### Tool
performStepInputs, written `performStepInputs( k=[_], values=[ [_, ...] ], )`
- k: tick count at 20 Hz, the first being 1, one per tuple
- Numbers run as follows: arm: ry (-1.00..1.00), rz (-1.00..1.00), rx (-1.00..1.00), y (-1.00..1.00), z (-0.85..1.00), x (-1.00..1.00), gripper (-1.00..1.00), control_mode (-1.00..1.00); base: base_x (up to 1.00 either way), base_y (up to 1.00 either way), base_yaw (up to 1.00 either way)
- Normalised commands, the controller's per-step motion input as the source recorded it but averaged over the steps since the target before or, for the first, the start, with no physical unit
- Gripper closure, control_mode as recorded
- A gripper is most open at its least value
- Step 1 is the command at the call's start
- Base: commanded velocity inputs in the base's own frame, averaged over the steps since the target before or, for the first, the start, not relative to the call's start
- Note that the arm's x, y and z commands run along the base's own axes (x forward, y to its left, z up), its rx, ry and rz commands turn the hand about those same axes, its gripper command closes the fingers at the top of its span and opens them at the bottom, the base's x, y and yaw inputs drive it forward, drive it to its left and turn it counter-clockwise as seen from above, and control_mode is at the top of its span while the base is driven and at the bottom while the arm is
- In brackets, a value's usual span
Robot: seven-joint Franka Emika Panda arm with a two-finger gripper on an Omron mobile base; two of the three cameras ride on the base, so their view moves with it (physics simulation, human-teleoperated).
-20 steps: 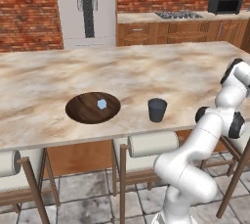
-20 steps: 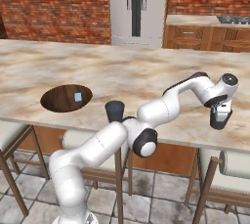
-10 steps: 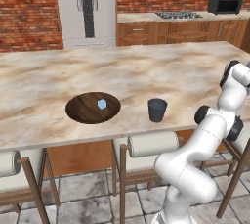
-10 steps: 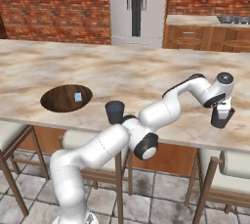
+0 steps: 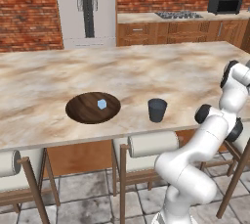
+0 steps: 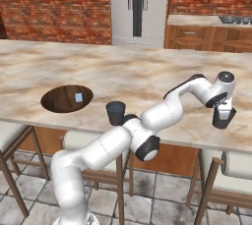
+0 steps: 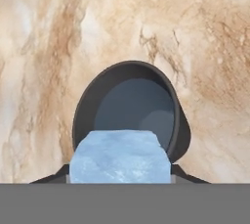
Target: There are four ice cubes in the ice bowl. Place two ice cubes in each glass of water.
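Observation:
My gripper (image 6: pixel 224 111) hangs at the counter's right end, shut on a pale blue ice cube (image 7: pixel 119 155). Straight under it stands a dark grey-blue glass of water (image 6: pixel 222 121); in the hand view its rim (image 7: pixel 100 88) rings the water (image 7: pixel 127 108), where a paler patch shows. The cube is above the glass's near edge. The other glass (image 5: pixel 157 109) (image 6: pixel 116 112) stands near the counter's front. Left of it, the dark wooden ice bowl (image 5: pixel 78 113) (image 6: pixel 56 102) holds one ice cube (image 5: pixel 101 104) (image 6: pixel 78 97).
The marble island counter (image 5: pixel 122 74) runs wide, and its front edge lies close to both glasses. Stools (image 5: pixel 151 145) stand under that edge. A fridge (image 5: pixel 85 8), cabinets and a black microwave (image 5: pixel 223 4) line the brick back wall.
The hand has drifted slightly left and up over the right glass, with the ice cube still in its grip. Bowl and left glass have not moved.

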Motion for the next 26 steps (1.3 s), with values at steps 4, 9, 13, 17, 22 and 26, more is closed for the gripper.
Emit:
performStepInputs(
  k=[4, 9, 13, 17, 22, 26],
  values=[
    [0.07, 0.00, 0.08, 0.00, 0.00, 0.00, 1.00, -1.00, 0.00, 0.00, 0.00],
    [0.03, 0.00, 0.05, -0.02, 0.04, 0.00, 1.00, -1.00, 0.00, 0.00, 0.00],
    [0.00, 0.00, 0.02, -0.19, 0.16, 0.00, 1.00, -1.00, 0.00, 0.00, 0.00],
    [0.00, 0.00, 0.02, -0.16, 0.19, -0.06, 1.00, -1.00, 0.00, 0.00, 0.00],
    [0.02, 0.00, 0.02, -0.13, 0.00, 0.04, 1.00, -1.00, 0.00, 0.00, 0.00],
    [0.01, 0.00, 0.04, -0.09, 0.00, 0.05, 1.00, -1.00, 0.00, 0.00, 0.00]
  ],
)
